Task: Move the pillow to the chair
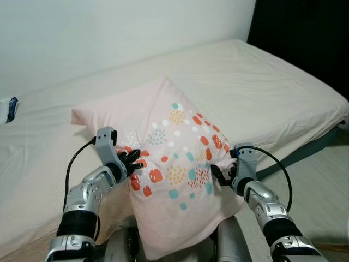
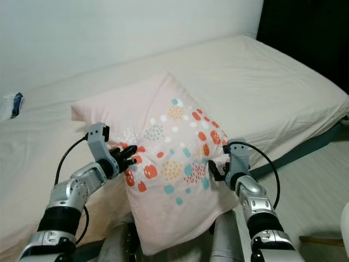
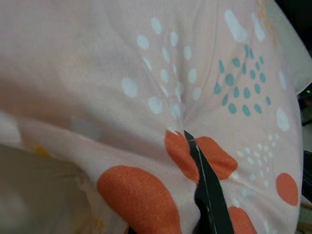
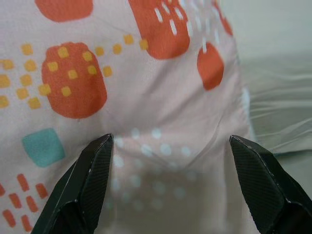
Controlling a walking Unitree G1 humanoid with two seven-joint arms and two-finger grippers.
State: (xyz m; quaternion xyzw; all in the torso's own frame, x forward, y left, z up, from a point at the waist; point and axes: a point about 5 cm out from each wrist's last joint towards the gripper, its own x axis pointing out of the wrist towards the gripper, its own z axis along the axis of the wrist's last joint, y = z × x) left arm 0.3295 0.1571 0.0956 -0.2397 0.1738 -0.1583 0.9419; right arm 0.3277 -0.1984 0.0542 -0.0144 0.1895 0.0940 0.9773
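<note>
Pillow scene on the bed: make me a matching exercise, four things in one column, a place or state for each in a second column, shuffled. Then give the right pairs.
Things
1. pillow
2. left gripper
3. right gripper
4. small blue and white item

Places or states
A. fingers spread apart, pressed into the pillow's right edge
B. lies at the bed's far left edge, by the wall
C. pink with orange and teal spots, held up between both arms
D. pressed against the pillow's left side, on orange spots

Pairs: 1-C, 2-D, 3-A, 4-B
</note>
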